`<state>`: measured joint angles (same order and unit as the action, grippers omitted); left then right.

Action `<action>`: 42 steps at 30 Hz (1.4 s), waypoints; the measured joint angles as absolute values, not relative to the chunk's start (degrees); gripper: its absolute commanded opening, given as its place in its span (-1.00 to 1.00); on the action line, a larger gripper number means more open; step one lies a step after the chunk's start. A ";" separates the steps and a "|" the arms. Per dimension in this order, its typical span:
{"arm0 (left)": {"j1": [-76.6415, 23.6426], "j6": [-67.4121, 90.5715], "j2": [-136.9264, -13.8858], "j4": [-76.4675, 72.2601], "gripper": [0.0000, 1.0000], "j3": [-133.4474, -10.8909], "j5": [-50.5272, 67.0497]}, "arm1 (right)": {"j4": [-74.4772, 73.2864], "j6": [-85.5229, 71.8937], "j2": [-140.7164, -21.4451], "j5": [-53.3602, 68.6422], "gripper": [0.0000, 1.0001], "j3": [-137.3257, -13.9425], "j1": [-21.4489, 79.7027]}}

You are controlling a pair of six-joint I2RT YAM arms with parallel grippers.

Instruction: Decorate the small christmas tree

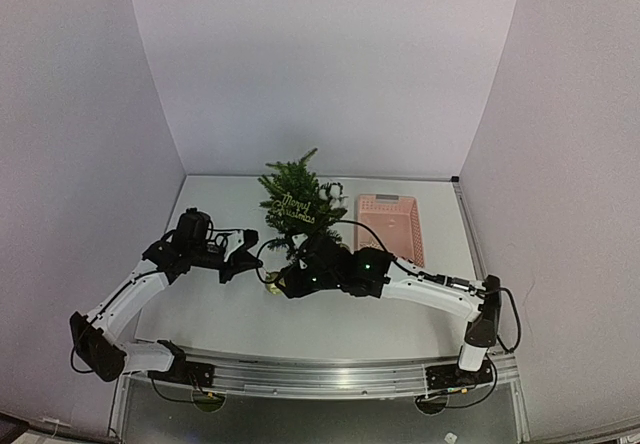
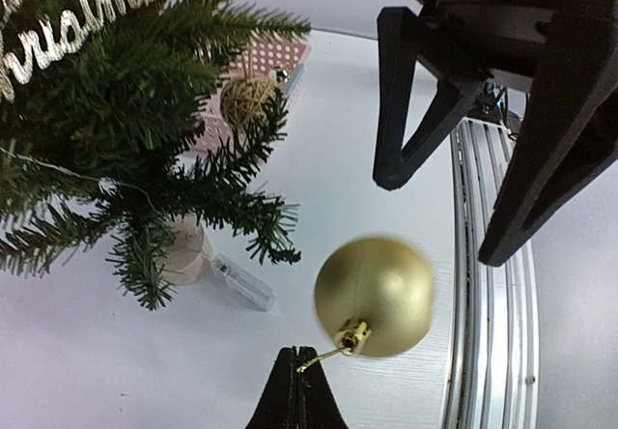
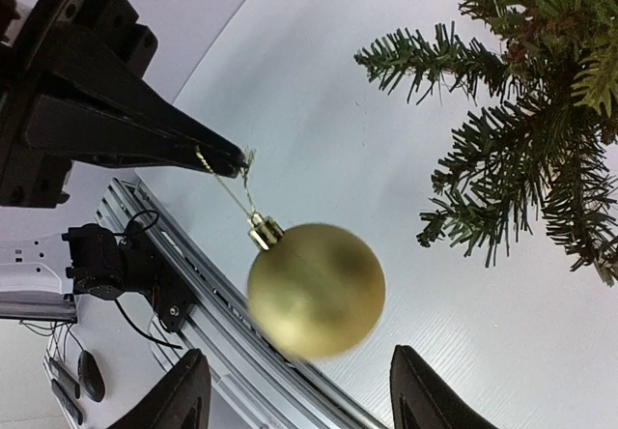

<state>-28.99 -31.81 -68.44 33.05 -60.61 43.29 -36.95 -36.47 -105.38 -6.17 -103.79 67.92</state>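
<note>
The small christmas tree [image 1: 292, 204] stands at the back middle with a "Merry Christmas" sign [image 1: 298, 207] on it. In the left wrist view the tree [image 2: 106, 110] fills the upper left, with its pale pot [image 2: 183, 250] and a twine ball [image 2: 249, 100] on a branch. My left gripper [image 2: 297, 381] is shut on the gold hanging loop of a gold bauble [image 2: 375, 296], which hangs above the table. My right gripper [image 3: 304, 410] is open, its fingers on either side below the bauble [image 3: 317, 289] and not touching it. Both grippers [image 1: 255, 254] [image 1: 281, 282] meet in front of the tree.
A pink basket [image 1: 390, 226] lies right of the tree. A clear battery box [image 2: 241, 282] lies by the pot. The metal rail [image 3: 251, 361] runs along the table's near edge, under the bauble. A white ornament [image 1: 333, 194] sits on the tree's right side.
</note>
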 measured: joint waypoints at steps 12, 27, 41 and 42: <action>-29.59 -40.36 -73.64 35.67 -1.00 -62.57 36.86 | -36.89 -36.37 -104.40 -5.95 0.40 -103.21 67.92; -29.71 -53.23 -75.21 35.98 -1.00 -66.34 32.24 | -36.83 -34.30 -98.88 -8.49 0.40 -103.00 67.92; -29.74 -61.43 -77.74 35.95 -1.00 -69.19 30.33 | -36.42 -33.39 -95.02 -11.65 0.40 -100.99 67.92; -29.74 -61.65 -77.85 35.88 -1.00 -69.38 30.32 | -36.40 -33.38 -95.02 -11.71 0.40 -100.71 67.92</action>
